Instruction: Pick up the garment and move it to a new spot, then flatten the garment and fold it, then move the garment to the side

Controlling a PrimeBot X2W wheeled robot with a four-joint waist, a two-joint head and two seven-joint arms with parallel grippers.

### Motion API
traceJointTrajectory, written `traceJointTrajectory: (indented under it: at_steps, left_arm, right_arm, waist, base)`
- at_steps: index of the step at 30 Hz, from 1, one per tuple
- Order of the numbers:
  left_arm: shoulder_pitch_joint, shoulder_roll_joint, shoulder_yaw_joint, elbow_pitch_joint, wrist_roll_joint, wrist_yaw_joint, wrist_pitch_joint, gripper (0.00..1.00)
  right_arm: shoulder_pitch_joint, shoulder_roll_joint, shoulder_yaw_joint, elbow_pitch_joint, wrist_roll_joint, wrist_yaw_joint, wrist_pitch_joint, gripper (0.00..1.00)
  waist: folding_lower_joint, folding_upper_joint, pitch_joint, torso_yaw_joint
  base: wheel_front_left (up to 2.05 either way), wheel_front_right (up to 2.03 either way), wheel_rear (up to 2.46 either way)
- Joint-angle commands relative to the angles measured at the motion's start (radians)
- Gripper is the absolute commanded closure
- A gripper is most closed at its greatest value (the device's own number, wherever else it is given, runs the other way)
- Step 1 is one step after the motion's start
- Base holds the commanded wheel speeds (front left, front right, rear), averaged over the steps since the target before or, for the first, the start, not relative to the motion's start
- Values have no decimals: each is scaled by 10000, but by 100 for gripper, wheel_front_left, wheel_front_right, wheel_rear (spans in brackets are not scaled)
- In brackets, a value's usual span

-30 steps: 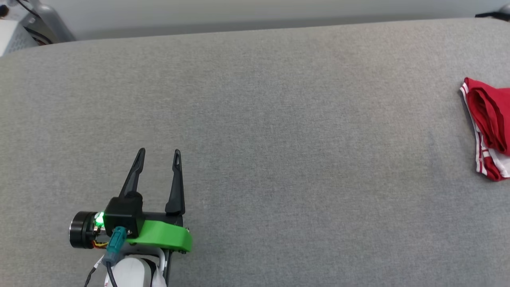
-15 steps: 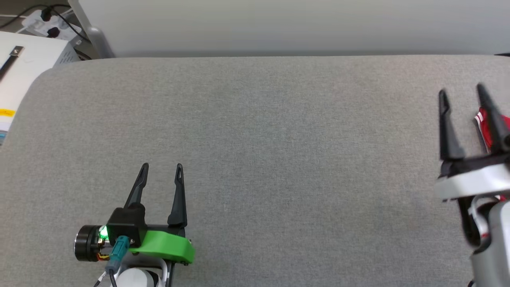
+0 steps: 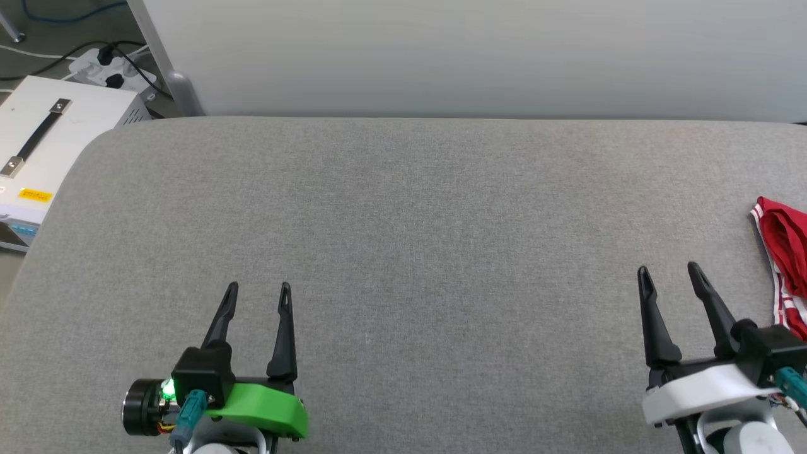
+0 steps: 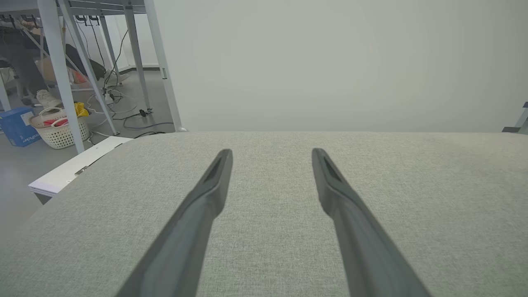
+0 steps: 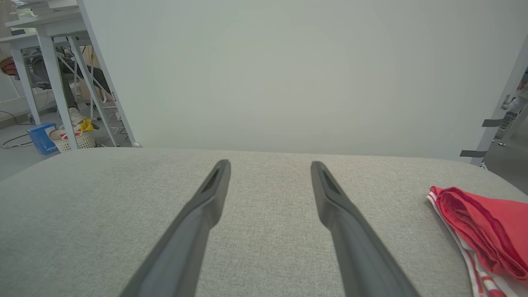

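Grippers empty; folded red jersey [image 3: 785, 252] at right edge of grey fabric tabletop [image 3: 403, 221].
Head view: camera has tilted up; right gripper [image 3: 668, 270], at the right edge just before, now rests near the front edge like left gripper [image 3: 259, 289], both jaws wide apart. Left wrist view: bare fabric ahead. Right wrist view: red jersey [image 5: 482, 222] lies apart, rightward. Task likely finished.

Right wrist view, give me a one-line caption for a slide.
Open right gripper hovers over the grey padded surface, with the folded red garment lying off to its right, untouched.
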Motion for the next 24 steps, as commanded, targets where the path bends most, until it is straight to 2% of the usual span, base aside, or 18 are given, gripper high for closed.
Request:
traceJointTrajectory:
  at_steps: [1, 11, 24]
  left_arm:
    - [187, -47, -3, 35, -67, -10, -59, 0]
    - [434, -52, -47, 94, -251, -145, -59, 0]
    - [491, -54, -78, 231, -246, -191, -59, 0]
  right_arm:
    - [233, 32, 16, -92, 27, -7, -20, 0]
    - [946, 97, -74, -394, 21, -7, -20, 0]
    - [1038, 93, 35, -255, 5, -7, -20, 0]
  waist:
    - [1, 0, -95, 10]
    - [1, 0, -283, 25]
    - [1, 0, -351, 8]
  base:
    - [0, 0, 0]
    - [0, 0, 0]
    - [0, 0, 0]
